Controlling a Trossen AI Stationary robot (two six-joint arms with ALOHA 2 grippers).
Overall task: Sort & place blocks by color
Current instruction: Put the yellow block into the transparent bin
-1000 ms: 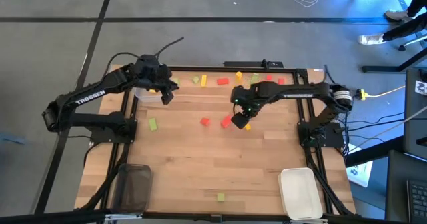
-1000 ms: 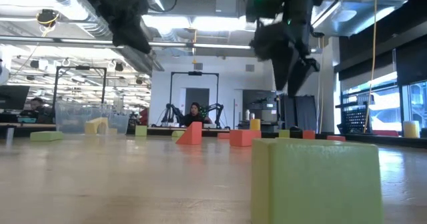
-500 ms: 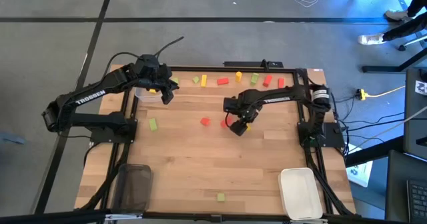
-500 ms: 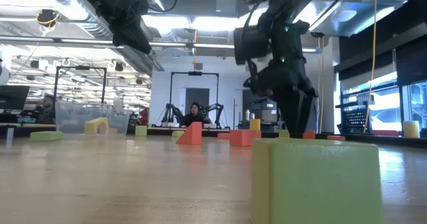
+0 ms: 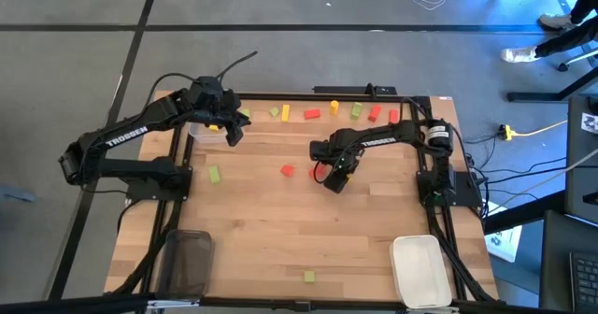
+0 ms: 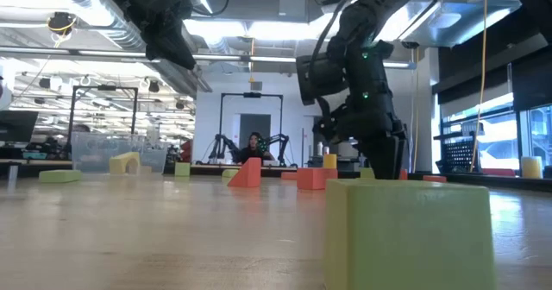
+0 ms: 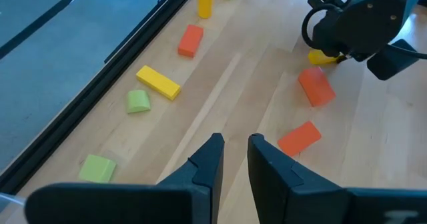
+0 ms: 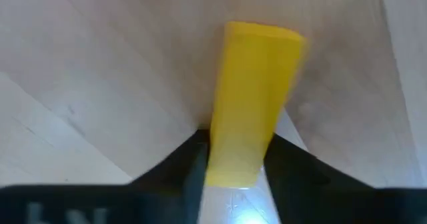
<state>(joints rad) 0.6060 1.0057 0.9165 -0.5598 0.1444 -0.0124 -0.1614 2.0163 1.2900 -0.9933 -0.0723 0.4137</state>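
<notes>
Two hands are over the wooden surface. At its near edge lies one green block, looming large in the low view, with a dark tray at the near left corner and a white tray at the near right.

Farther in, mid-surface, the right hand is down at the wood, its fingers clamped on a yellow block, one finger against each long side. A red block lies just beside that hand, and a second red block sits a little to its left. Another green block rests well apart toward the left side.

Farther still, the left hand hangs above the surface near the clear tray at the far left; its fingers stand close together with a narrow gap and nothing between them.

Along the far edge runs a scattered row of blocks: a green one, a yellow bar, a red bar, an upright yellow piece, a green piece and two red ones near the right arm.
</notes>
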